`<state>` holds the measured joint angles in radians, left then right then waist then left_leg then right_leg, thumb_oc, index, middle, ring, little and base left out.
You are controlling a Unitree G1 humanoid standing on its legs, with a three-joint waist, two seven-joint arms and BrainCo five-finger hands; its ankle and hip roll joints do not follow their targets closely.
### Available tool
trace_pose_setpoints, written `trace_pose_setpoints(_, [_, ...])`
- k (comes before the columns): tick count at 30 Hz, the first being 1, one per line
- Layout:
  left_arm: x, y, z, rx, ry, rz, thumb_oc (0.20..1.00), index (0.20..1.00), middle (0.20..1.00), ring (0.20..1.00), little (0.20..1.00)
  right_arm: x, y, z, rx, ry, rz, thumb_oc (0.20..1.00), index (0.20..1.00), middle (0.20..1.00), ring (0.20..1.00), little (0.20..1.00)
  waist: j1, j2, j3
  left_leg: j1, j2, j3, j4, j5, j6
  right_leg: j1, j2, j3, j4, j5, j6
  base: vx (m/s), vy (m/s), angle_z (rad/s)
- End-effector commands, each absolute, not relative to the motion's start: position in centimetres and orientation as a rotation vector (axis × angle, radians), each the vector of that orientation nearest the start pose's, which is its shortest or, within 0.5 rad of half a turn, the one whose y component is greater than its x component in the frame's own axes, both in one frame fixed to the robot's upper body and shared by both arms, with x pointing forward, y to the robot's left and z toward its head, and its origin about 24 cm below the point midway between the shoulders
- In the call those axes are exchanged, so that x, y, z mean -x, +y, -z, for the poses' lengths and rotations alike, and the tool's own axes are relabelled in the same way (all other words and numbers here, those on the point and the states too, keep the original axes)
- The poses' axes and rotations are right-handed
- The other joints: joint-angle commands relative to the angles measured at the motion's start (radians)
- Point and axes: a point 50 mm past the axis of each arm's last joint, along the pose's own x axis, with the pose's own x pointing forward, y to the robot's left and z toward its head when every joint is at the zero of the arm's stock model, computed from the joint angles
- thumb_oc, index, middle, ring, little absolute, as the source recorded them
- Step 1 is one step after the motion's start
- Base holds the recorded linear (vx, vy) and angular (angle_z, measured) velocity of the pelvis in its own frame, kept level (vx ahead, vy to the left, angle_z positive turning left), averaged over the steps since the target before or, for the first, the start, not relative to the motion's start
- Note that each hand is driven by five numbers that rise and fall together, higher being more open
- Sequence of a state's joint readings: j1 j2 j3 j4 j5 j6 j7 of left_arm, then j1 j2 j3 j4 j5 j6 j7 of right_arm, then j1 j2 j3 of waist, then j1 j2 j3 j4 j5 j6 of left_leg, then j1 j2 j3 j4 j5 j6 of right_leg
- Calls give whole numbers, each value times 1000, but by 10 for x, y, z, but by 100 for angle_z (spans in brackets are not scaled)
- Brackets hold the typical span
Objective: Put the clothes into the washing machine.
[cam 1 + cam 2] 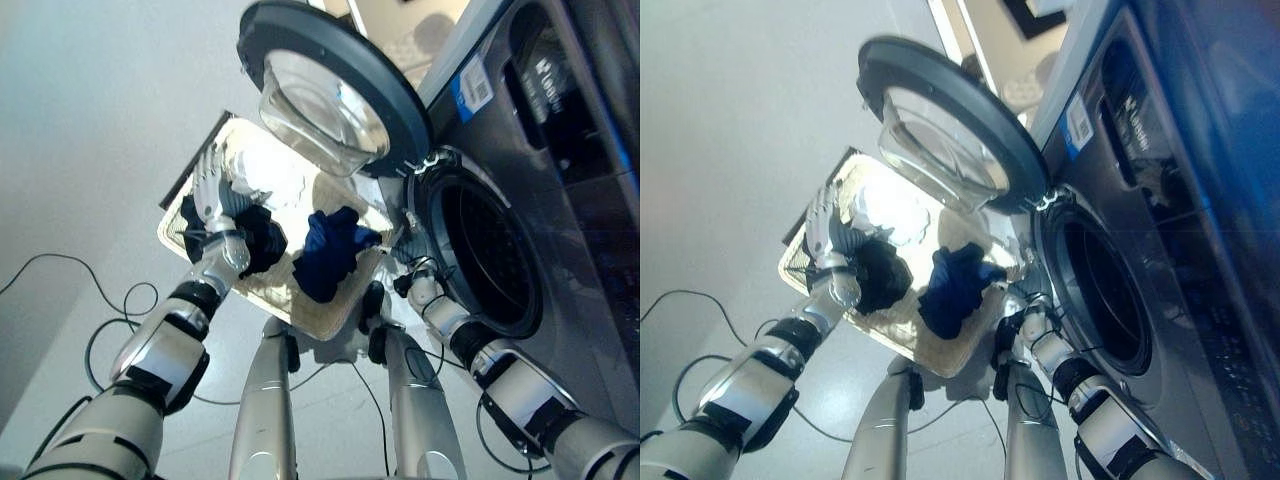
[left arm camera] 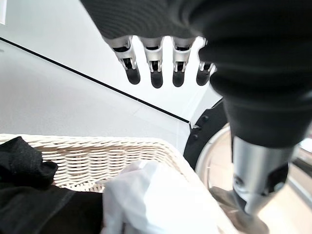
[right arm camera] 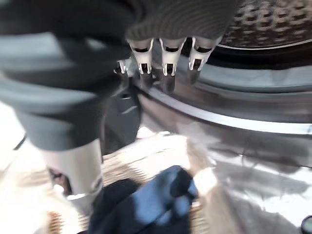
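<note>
**Clothes in basket, washer door open, both robot hands empty**

Wicker basket [image 1: 330,318] sits on the floor in front of the washing machine [image 1: 560,200], just beside its opening. Three garments lie in it: a black garment [image 1: 262,240] toward the robot's left, a white garment [image 1: 275,178] at the far side, a blue garment [image 1: 330,250] toward the right, nearest the machine. All three are inside the basket rim; the black one touches the white one, and the blue one lies a little apart.

The round washer door [image 1: 335,85] is swung wide open, its glass bowl facing out over the basket. The drum opening [image 1: 490,255] is dark, and nothing can be made out inside.

Left robot hand [image 1: 210,190] hangs over the left part of the basket, above the black and white garments, fingers [image 2: 156,61] straight and spread, holding nothing. In the left wrist view the white cloth and black cloth lie below the fingertips, apart from them.

Right robot hand [image 1: 415,285] is at the lower rim of the drum opening, between basket and machine. In the right wrist view its fingers [image 3: 166,61] are relaxed and straight, pointing at the metal door ring, nothing pinched. The blue garment lies below this hand, not touching it.
</note>
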<state>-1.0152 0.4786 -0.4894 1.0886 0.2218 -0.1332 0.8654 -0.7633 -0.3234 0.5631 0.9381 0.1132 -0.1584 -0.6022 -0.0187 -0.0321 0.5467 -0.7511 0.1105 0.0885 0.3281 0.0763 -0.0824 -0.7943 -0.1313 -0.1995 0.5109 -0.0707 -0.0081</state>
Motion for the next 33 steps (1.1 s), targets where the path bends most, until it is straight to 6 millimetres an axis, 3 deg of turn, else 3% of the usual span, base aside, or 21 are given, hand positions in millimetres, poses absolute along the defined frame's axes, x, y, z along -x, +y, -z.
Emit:
trace_pose_setpoints(1, [-396,222,-185,-917,-431,-718,1000,1000,1000,1000,1000,-364,-155,-73,523,-113,265,1000,1000,1000,1000,1000,-16,-14,-27,-41,-11,66,30,-26,-41,-8,-5,-26,13,-3,87,-7,42,5])
trace_pose_setpoints(4, [-400,228,-204,-951,-414,-752,1000,1000,1000,1000,1000,-369,-157,-83,494,-131,291,1000,1000,1000,1000,1000,-21,-16,-27,-96,-9,58,46,-28,-42,-66,-7,-20,28,0,91,0,40,1])
trace_pose_setpoints(12, [-405,232,-219,-939,-385,-756,1000,1000,1000,1000,1000,-373,-162,-96,454,-163,334,1000,1000,1000,1000,1000,-29,-27,-27,-156,-5,55,42,-23,-49,-122,-6,-24,25,10,97,1,5,0])
trace_pose_setpoints(24, [-415,226,-220,-957,-227,-578,1000,1000,1000,1000,1000,-378,-163,-110,445,-188,342,1000,1000,1000,1000,1000,-47,-42,-27,-195,-2,63,30,-15,-56,-160,7,-21,-5,34,108,2,4,0])
trace_pose_setpoints(33, [-417,240,-235,-1098,-88,-579,1000,1000,1000,1000,1000,-382,-170,-123,421,-207,373,1000,1000,1000,1000,1000,-74,-47,-27,-218,3,81,16,-2,-60,-189,19,-3,-35,58,113,9,40,-2])
